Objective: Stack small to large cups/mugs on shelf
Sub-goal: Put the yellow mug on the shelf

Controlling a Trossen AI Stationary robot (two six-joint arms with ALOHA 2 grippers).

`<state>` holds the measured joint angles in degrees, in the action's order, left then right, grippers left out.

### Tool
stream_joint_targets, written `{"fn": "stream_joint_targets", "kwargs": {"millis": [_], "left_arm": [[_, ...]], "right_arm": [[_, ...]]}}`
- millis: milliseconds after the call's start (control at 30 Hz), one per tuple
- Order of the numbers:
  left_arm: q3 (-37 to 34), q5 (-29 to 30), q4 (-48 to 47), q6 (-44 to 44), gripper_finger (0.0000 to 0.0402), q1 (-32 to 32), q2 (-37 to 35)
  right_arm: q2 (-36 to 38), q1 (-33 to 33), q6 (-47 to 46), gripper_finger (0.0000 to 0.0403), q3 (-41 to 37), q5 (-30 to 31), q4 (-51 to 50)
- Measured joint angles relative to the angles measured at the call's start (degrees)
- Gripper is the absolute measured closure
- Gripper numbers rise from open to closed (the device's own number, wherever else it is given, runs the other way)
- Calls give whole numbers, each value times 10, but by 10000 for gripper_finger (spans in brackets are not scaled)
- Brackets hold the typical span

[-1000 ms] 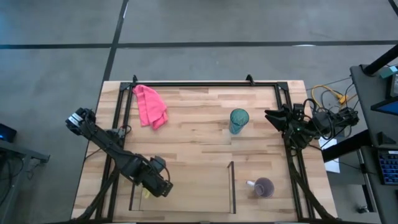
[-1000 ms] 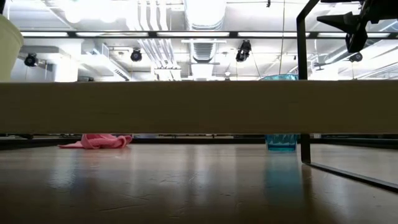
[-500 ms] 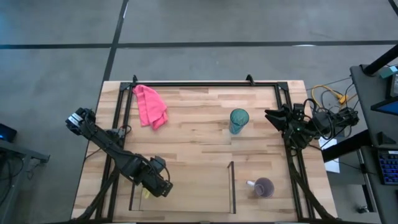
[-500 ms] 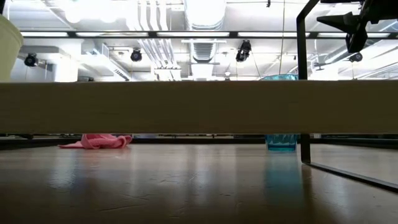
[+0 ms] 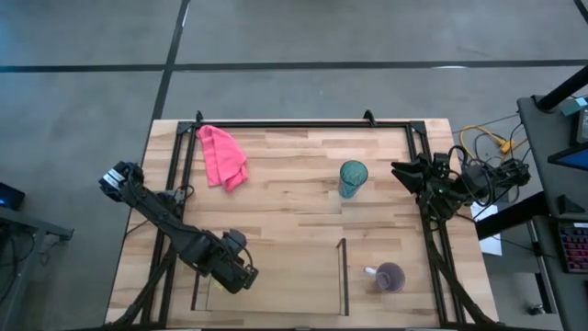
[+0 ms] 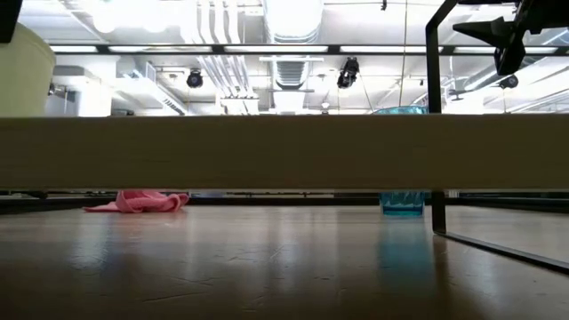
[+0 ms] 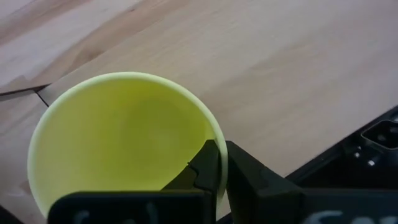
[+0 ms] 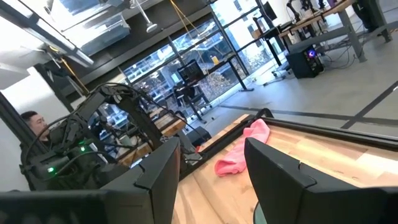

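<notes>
Pinching the yellow mug (image 7: pixel 121 140) by its rim, one finger inside and one outside, the left gripper (image 5: pixel 230 273) sits at the near left end of the shelf (image 5: pixel 342 276), right over the light wood base, so I'd say the small-mug step is the one in hand. From the low view the mug shows only as a pale shape at the top left corner, above the shelf's front edge, so it looks not quite set down yet, though I can't tell for sure if it's touching the base. Next move, my guess: lower it the rest of the way, let go, and lift straight up so the finger inside doesn't drag it over. Over on the near right, just outside the shelf's dark side panel, the purple mug (image 5: pixel 390 276) stands upright on the counter (image 5: pixel 285 211) with its handle toward the shelf; that one should go in the middle next. Farther back, the teal tumbler (image 5: pixel 353 177) stands upright mid-counter, well apart from the shelf. The right gripper (image 5: pixel 401 172) waits at the right edge near the tumbler, fingers spread, holding nothing. At the far left corner lies a pink cloth (image 5: pixel 221 155), not part of this.
</notes>
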<state>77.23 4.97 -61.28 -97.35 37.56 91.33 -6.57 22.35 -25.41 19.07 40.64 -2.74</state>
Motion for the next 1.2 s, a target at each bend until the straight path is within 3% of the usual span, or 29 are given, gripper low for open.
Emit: {"fn": "stream_joint_targets", "kwargs": {"millis": [367, 800, 1200], "left_arm": [[56, 34, -16, 20, 401, 0, 32], [127, 35, -83, 21, 401, 14, 111], [132, 35, -87, 18, 401, 17, 118]], "right_arm": [[0, 0, 9, 227, 0, 0, 0], [0, 0, 21, 227, 0, 0, 0], [0, 0, 25, 227, 0, 0, 0]]}}
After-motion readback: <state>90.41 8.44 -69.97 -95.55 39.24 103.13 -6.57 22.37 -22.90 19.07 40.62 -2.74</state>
